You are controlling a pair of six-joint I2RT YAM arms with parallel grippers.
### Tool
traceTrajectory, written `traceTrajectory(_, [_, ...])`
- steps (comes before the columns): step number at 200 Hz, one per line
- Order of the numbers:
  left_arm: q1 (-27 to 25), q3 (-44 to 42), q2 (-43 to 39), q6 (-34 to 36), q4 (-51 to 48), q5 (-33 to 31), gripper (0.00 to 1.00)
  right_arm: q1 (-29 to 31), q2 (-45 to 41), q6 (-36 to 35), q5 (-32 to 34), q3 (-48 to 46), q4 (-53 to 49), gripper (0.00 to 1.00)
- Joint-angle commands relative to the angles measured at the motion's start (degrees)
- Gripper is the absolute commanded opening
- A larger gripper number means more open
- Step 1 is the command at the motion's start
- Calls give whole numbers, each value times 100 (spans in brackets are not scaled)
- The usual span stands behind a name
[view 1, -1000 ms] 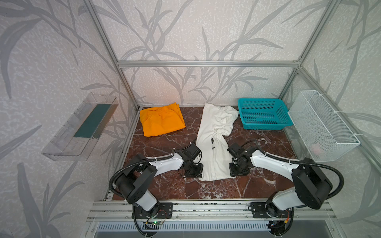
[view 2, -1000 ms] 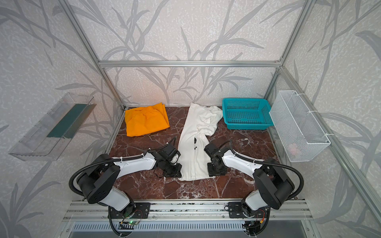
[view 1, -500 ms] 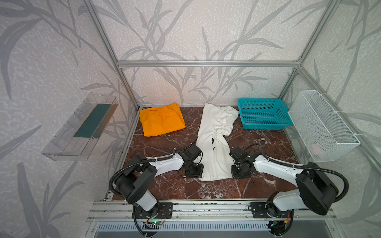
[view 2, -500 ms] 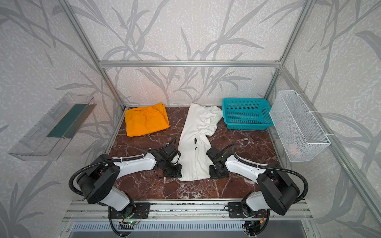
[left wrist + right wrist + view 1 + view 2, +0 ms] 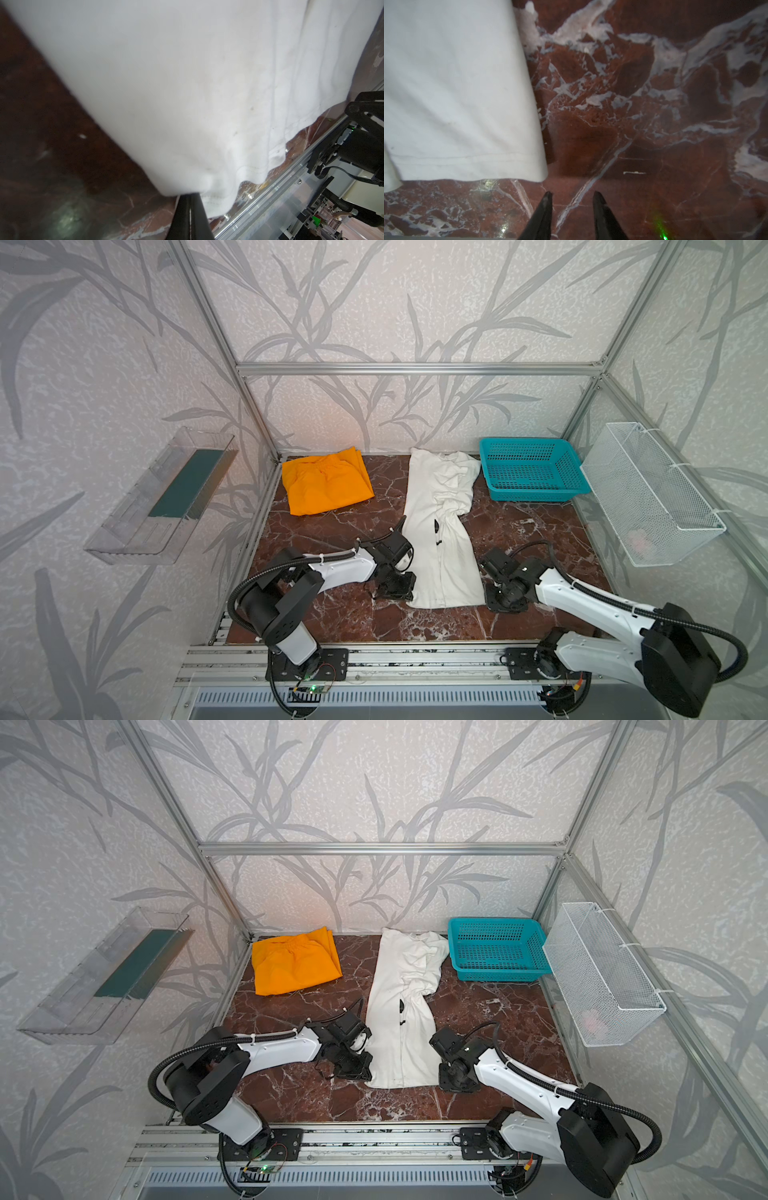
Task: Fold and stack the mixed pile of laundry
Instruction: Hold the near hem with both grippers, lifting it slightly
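Right gripper (image 5: 500,600): drawn back toward the front rail since a second ago and now clear of the white shirt (image 5: 436,539); left gripper (image 5: 398,589) unmoved at the hem's other corner. Both top views: the shirt lies as one long strip down the middle of the marble table (image 5: 528,526), with its rumpled end by the back wall and its hem toward the rail. Orange trousers (image 5: 324,485) lie folded flat at the back left, well apart from the shirt. Teal basket (image 5: 536,494) stands at the back right, just beside the shirt's rumpled end. Left wrist view: the left gripper (image 5: 190,199) is clenched on the shirt (image 5: 187,83) at a puckered hem corner, the fingers pressed together. Right wrist view: the right gripper (image 5: 572,196) is released, its fingers (image 5: 545,207) standing apart over bare marble (image 5: 654,104). It sits just beside the shirt's (image 5: 456,93) hem corner without touching it.
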Motion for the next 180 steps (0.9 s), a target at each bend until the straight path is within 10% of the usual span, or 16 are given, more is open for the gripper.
traceTrajectory(1, [-211, -408, 613, 99, -655, -603, 1, 8, -115, -98, 32, 212, -135, 37])
traceTrajectory(144, [-308, -498, 717, -79, -620, -720, 0, 13, 1299, -565, -516, 457, 1115, 38])
traceTrajectory(180, [-308, -487, 723, -72, -655, -730, 0, 11, 1519, -500, -328, 394, 1063, 23])
